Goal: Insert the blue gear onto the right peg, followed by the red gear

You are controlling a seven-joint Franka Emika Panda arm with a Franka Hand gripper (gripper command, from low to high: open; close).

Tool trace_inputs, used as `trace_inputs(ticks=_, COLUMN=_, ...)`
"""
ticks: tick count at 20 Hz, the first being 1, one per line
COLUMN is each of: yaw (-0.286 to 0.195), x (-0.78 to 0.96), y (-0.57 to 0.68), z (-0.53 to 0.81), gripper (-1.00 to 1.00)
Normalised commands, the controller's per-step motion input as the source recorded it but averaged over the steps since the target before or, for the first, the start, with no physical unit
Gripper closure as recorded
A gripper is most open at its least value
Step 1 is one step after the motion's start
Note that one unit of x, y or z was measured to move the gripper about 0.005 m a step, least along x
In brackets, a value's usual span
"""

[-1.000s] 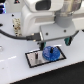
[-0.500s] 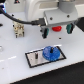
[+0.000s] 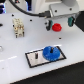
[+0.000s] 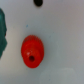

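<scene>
From the exterior view I see the blue gear (image 3: 50, 52) lying flat on the grey baseplate (image 3: 35, 58), toward the end of the plate on the exterior view's right. It appears to be seated where the right peg stands; the peg itself shows dark through the gear's centre hole. A thin dark pin (image 3: 39, 55) stands upright on the plate just beside the gear, on the exterior view's left of it.

The red gear (image 3: 57, 27) rests on the white surface (image 3: 15, 55), well apart from the baseplate and farther back in the scene. My arm hangs over that area, and the hand (image 3: 54, 24) sits right at the red gear, one dark finger (image 3: 48, 23) showing just to the exterior view's left of the red disc and the other off to its right. From this angle I cannot tell whether the hand touches the gear.

The wrist view shows the red gear (image 4: 32, 51) directly below the camera, blurred, with its dark centre hole visible and bare white surface all around it. No fingertip is clearly visible in that picture; a dark teal blurred shape (image 4: 3, 31) sits at one edge and a small dark blob (image 4: 38, 2) at another.

A cream-coloured fixture (image 3: 18, 27) stands on the surface toward the exterior view's left.
</scene>
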Motion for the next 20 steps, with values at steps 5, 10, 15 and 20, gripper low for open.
trace_inputs(ticks=5, yaw=0.000, x=-0.53, y=0.30, z=-0.12, gripper=-1.00)
trace_inputs(ticks=10, yaw=0.000, x=-0.43, y=0.20, z=-0.25, gripper=-1.00)
trace_inputs(ticks=15, yaw=0.000, x=-0.31, y=0.03, z=-0.37, gripper=-1.00)
trace_inputs(ticks=20, yaw=0.000, x=-0.29, y=0.01, z=-0.38, gripper=-1.00)
